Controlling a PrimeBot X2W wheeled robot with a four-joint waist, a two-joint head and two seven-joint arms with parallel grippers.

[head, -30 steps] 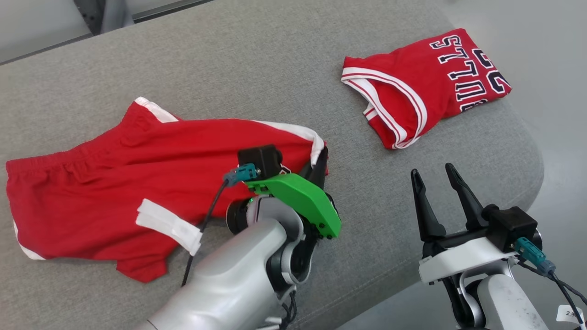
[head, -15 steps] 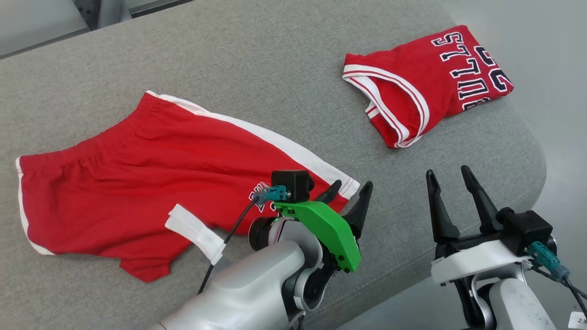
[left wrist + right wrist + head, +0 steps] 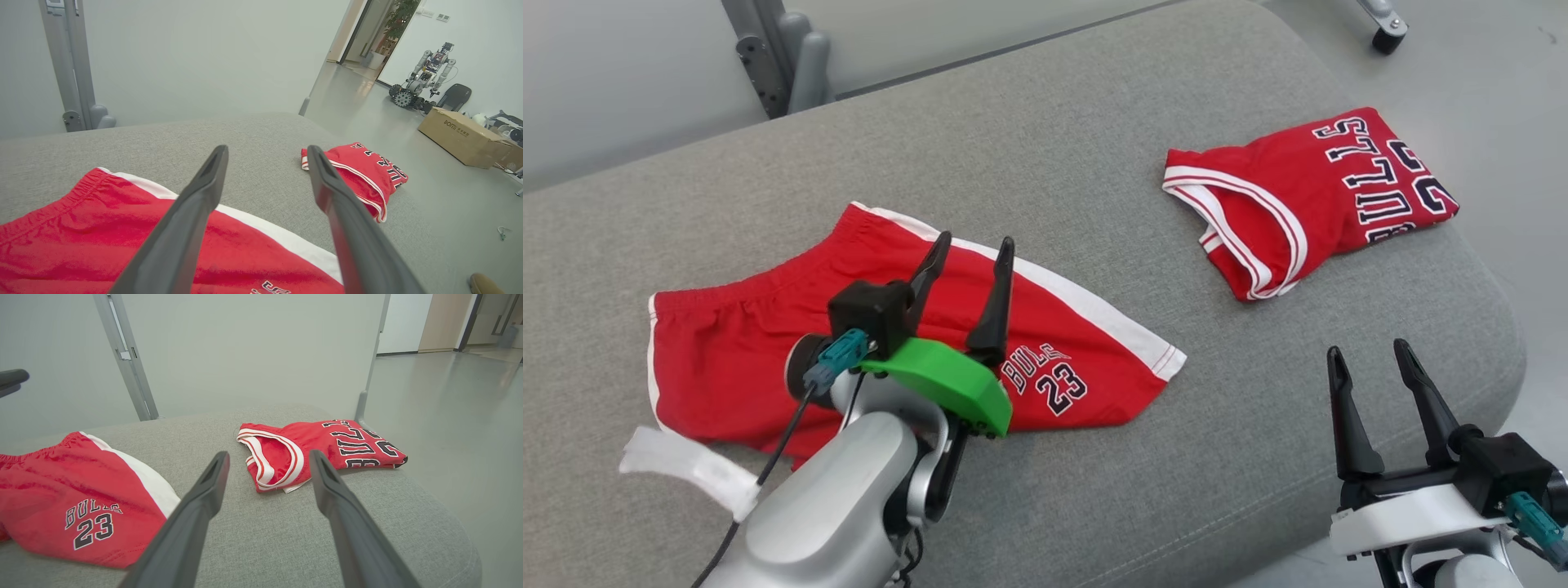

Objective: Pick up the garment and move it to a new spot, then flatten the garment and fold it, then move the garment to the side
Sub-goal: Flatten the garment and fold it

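Red basketball shorts (image 3: 719, 343) lie spread open on the left half of a padded counter (image 3: 1054, 122) covered in grey fabric. The elastic waistband is toward the left edge, and the leg printed "BULLS 23" points toward the right. A white label strip (image 3: 686, 469) hangs from the left arm's cable near the front left.

The left hand (image 3: 976, 241) hovers just over the middle of the shorts with its two dark fingers spread wide, pinching nothing. The cloth looks laid out for smoothing and folding. The right hand (image 3: 1366, 349) is also spread and empty. It sits off the front right corner, probably to stay out of the way.

A matching red jersey (image 3: 1307, 204) lies folded near the far right corner, well apart from the shorts, as if set aside.

Beyond the counter are a pale wall, a grey metal post (image 3: 768, 49) and a glossy grey floor (image 3: 1486, 73). Farther off, by a doorway, are a cardboard box (image 3: 461, 136) and a small wheeled robot (image 3: 425, 75).
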